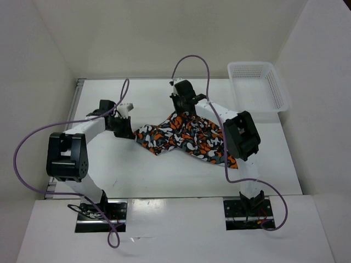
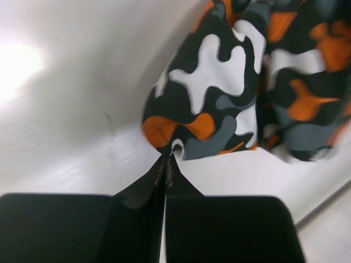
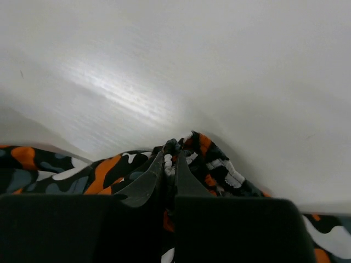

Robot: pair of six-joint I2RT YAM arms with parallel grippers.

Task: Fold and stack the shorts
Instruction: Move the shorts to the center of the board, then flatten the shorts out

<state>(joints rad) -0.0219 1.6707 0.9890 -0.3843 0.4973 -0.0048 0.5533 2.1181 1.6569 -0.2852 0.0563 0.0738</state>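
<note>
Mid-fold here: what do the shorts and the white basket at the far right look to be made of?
The shorts: soft, thin cloth with a matte printed surface; it bunches into wrinkles and drapes limply. Woven or knit cannot be told. The basket: white moulded plastic, probably rigid, with a slight sheen; its walls are an even lattice of small holes and keep straight edges.

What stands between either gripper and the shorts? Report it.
Nothing visible. Both pinch the shorts: the left gripper at the cloth's left corner, the right gripper at its far edge. The white basket sits apart at the far right.
</note>
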